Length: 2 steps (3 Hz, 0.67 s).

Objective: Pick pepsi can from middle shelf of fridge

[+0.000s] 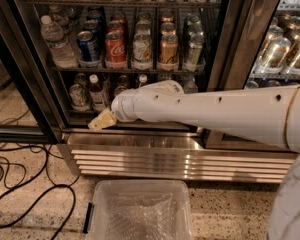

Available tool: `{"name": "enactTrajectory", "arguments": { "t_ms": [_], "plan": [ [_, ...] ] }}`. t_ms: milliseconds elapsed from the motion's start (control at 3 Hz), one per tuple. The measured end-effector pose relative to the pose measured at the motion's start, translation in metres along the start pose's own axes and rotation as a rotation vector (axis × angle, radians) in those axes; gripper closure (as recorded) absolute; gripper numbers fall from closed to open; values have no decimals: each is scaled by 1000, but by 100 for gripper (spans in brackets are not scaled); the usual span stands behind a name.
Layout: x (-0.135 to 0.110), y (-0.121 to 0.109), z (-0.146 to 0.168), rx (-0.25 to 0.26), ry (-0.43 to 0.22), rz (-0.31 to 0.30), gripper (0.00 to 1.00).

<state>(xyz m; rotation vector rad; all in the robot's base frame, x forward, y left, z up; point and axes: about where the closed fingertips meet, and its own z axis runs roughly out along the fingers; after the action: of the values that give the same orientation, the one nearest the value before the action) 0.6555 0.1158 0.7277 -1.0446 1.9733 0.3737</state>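
The pepsi can [88, 46] is blue with a silver top and stands upright at the left of the middle shelf [140, 69], a dark wire rack in the fridge [236, 44]. A water bottle [55, 40] stands to its left and a red Coca-Cola can [115, 49] to its right. My gripper [102, 120] has beige tips on the end of the white arm [205, 111]. It hangs low in front of the bottom shelf, just above the steel base, well below the pepsi can and a little to its right. It holds nothing.
A white can, a gold can [168, 50] and a green can [192, 49] stand further right on the middle shelf. Cans and small bottles [95, 91] fill the bottom shelf. The slatted steel base [180, 160] juts out below. A clear plastic bin [140, 209] and black cables [20, 196] lie on the floor.
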Motion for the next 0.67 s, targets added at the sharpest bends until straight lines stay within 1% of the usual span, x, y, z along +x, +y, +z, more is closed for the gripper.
{"name": "enactTrajectory", "arguments": {
  "t_ms": [333, 667],
  "plan": [
    [-1, 0, 1, 0, -2, 1, 0],
    [-9, -2, 13, 13, -65, 8, 0]
  ]
}}
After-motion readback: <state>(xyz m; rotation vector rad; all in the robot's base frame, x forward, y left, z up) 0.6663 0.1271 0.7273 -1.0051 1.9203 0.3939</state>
